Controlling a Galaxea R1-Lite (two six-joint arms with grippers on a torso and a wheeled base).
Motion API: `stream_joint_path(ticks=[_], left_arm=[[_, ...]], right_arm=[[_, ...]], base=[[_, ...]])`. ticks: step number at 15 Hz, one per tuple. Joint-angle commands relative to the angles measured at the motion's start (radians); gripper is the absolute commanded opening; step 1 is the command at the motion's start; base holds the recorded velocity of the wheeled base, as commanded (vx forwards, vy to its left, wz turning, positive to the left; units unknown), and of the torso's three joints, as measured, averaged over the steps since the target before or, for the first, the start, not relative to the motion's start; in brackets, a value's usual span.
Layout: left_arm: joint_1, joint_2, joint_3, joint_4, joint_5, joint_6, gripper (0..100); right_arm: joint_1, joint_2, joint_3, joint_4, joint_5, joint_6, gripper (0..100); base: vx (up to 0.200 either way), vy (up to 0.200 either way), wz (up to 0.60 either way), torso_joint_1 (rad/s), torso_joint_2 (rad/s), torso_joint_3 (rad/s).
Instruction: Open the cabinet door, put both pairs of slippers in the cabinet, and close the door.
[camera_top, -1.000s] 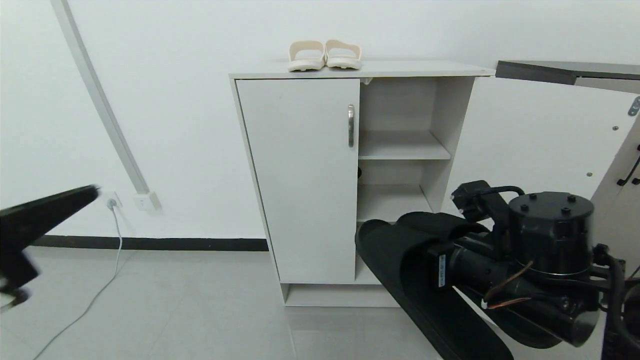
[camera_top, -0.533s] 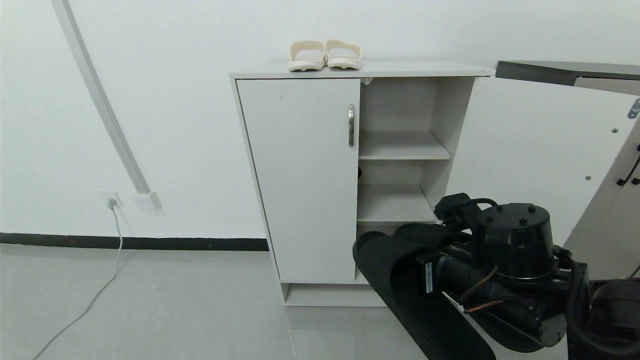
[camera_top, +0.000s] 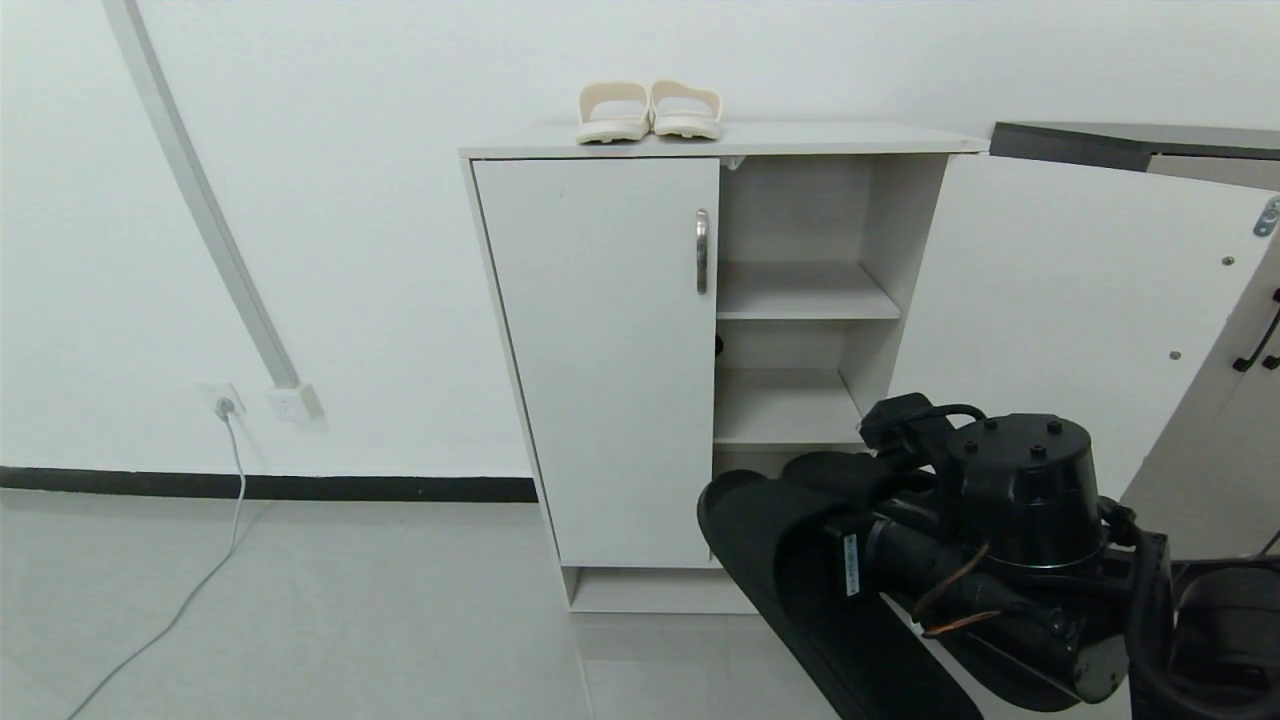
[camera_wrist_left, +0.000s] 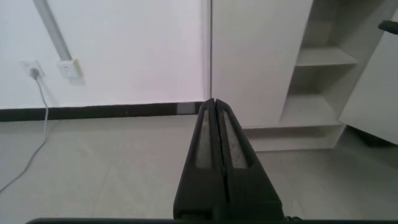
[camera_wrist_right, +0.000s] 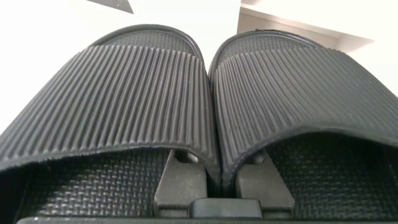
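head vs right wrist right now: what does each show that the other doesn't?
Head view adds: the cabinet, its left door closed and right door swung open, the shelves inside, cream slippers on top, and a wall socket.
Right wrist view adds: the right gripper up close, its fingers pinching the pair's inner edges under the ribbed straps.
Both: the black slippers, held side by side.
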Motion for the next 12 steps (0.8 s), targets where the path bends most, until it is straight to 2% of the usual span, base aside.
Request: stream_joint_path(ticks=[1, 2, 4, 6, 8, 10, 11, 12], left_arm=[[0.0, -0.004, 0.003, 0.003, -0.025, 0.025, 0], [0.0, -0.004, 0.003, 0.001, -0.025, 0.036, 0], [0.0, -0.004, 0.003, 0.003, -0.018, 0.025, 0], [0.0, -0.004, 0.003, 0.003, -0.008, -0.013, 0], [0.0, -0.004, 0.003, 0.003, -0.009, -0.013, 0], [0.0, -0.004, 0.003, 0.003, -0.009, -0.013, 0], [0.0, -0.004, 0.003, 0.003, -0.009, -0.013, 0], [0.0, -0.004, 0.003, 0.003, -0.009, -0.013, 0]], right_arm=[[0.009, 0.002, 0.0, -0.001, 0.0, -0.001, 0], [0.014, 0.003, -0.003, 0.001, -0.003, -0.001, 0], [0.023, 0.023, -0.026, 0.001, -0.034, -0.001, 0], [0.04, 0.097, -0.109, 0.001, -0.184, 0.016, 0], [0.075, 0.149, -0.191, 0.01, -0.322, 0.097, 0], [0.086, 0.198, -0.253, 0.022, -0.425, 0.105, 0], [0.086, 0.224, -0.282, 0.022, -0.46, 0.105, 0], [0.086, 0.236, -0.293, 0.021, -0.468, 0.105, 0]], base=[[0.0, 0.0, 0.0, 0.0, 0.0, 0.0], [0.0, 0.0, 0.0, 0.0, 0.0, 0.0], [0.0, 0.0, 0.0, 0.0, 0.0, 0.0], [0.0, 0.0, 0.0, 0.0, 0.0, 0.0], [0.0, 0.0, 0.0, 0.0, 0.0, 0.0], [0.0, 0.0, 0.0, 0.0, 0.0, 0.0], [0.0, 0.0, 0.0, 0.0, 0.0, 0.0], [0.0, -0.2, 0.0, 0.007, 0.0, 0.002]])
